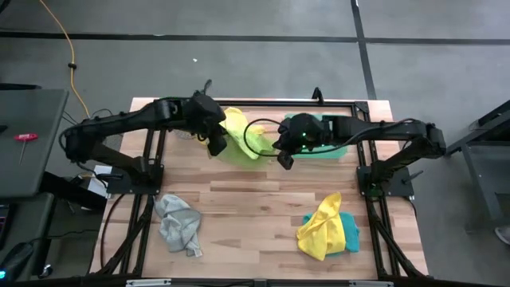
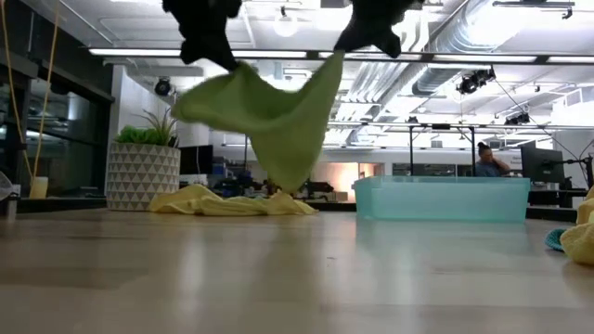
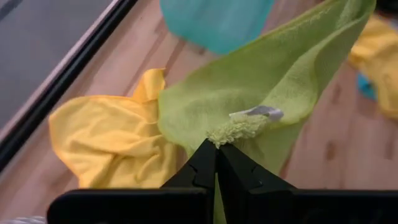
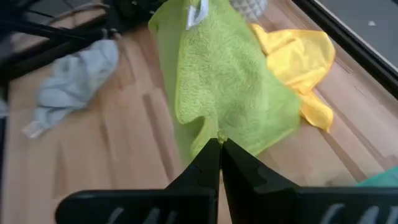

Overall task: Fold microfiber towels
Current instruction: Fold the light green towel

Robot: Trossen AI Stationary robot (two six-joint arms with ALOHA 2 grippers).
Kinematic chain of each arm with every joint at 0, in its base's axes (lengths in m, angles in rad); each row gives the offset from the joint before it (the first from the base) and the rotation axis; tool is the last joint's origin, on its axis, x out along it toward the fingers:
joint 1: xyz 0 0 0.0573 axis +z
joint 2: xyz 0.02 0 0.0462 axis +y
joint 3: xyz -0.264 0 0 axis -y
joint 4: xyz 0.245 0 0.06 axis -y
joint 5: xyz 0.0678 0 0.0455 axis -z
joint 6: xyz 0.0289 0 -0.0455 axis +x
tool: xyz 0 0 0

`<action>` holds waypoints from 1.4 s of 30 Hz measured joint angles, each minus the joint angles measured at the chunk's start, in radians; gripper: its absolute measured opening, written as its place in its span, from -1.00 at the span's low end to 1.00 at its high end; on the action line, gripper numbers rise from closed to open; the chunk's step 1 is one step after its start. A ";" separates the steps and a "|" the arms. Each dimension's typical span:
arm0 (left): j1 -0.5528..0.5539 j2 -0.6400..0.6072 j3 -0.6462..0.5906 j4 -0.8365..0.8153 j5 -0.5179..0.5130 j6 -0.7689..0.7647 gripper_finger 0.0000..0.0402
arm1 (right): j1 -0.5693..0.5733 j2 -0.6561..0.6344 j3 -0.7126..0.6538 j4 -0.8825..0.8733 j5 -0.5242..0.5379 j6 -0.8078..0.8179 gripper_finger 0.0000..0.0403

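Left end effector [image 3: 216, 152] and right end effector [image 4: 221, 146], both clamped shut, hold the lime green towel [image 2: 274, 116] stretched above the desk [image 1: 255, 215].

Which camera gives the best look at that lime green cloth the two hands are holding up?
The low view: the lime green cloth hangs there whole, off the table, between the left hand and right hand. The high view shows it partly hidden under the arms; each wrist view shows only part of it close up.
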 joint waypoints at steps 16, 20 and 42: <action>-0.186 0.071 -0.156 -0.042 0.070 -0.135 -1.00 | 0.066 0.005 -0.007 -0.125 -0.036 0.097 -1.00; -0.184 0.057 -0.116 -0.062 0.063 -0.107 -1.00 | 0.052 0.001 0.015 -0.137 -0.012 0.084 -1.00; -0.019 0.033 0.414 -0.606 -0.206 0.209 -1.00 | 0.006 -0.019 0.291 -0.391 0.189 0.045 -1.00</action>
